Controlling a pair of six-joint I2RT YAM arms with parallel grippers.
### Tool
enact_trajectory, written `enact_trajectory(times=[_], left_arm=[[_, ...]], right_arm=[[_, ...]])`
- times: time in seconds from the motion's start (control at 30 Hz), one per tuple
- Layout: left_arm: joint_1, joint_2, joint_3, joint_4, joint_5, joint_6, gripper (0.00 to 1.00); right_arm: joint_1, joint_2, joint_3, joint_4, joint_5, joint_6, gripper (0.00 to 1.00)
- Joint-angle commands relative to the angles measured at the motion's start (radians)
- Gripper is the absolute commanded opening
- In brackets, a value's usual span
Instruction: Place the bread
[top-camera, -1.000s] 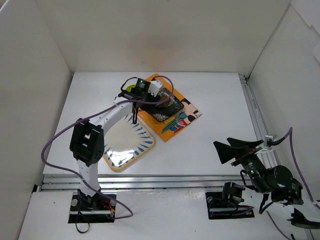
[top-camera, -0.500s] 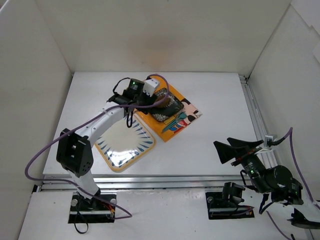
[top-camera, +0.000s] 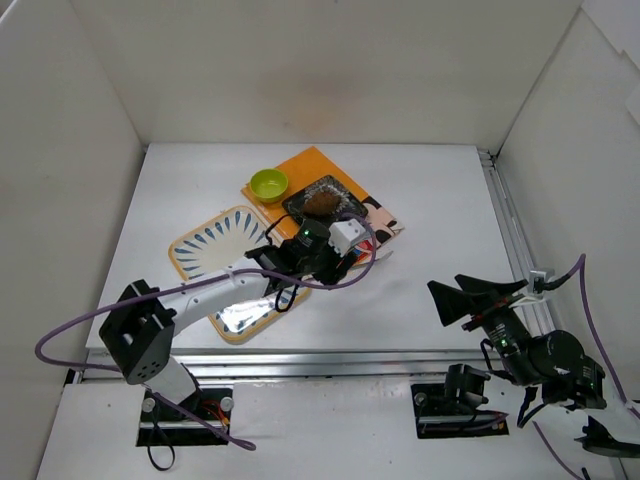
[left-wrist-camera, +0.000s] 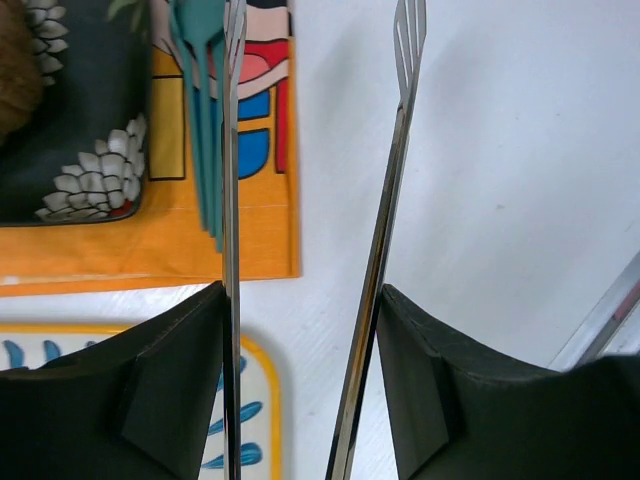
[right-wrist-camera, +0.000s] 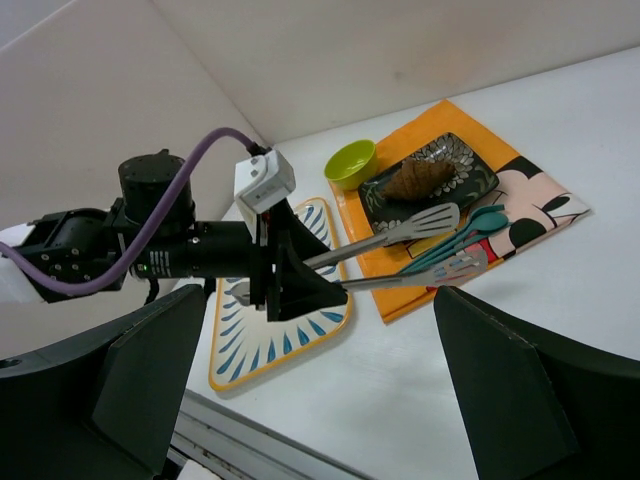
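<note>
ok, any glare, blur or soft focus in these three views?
Top external: even light, sharp, one glare patch on the plate. Left wrist: black base of the left gripper is soft near the lens, the bread cropped at the left edge. Right wrist: scene sharp, right gripper only a dark, featureless silhouette at the bottom corners.

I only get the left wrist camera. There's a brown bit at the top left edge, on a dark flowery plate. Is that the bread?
Observer: Yes. From above, the bread lies whole in the middle of the dark plate.
Kid: What's next to the plate?
Observer: A green bowl sits just left of it in the top view.
Kid: Where's the other arm?
Observer: The right gripper is open and empty, far off to the near right.
</note>
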Motion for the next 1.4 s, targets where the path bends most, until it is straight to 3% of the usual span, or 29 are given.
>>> enact_trajectory(times=[0.0, 0.43, 1.07, 1.37], left_arm=[[-0.044, -0.017, -0.006, 0.140, -0.067, -0.065, 0.54], [-0.176, 0.097, -0.097, 0.294, -0.188, -0.145, 0.54], [-0.213, 0.252, -0.095, 0.338, -0.213, -0.196, 0.55], [-0.222, 0.269, -0.079, 0.330, -0.234, -0.193, 0.65]], right_arm=[[0.004, 0.017, 0.013, 0.048, 0.024, -0.006, 0.98], [0.004, 0.027, 0.016, 0.048, 0.021, -0.006, 0.98], [0.004, 0.027, 0.016, 0.048, 0.015, -0.005, 0.98], [0.004, 0.032, 0.014, 0.048, 0.012, -0.006, 0.98]])
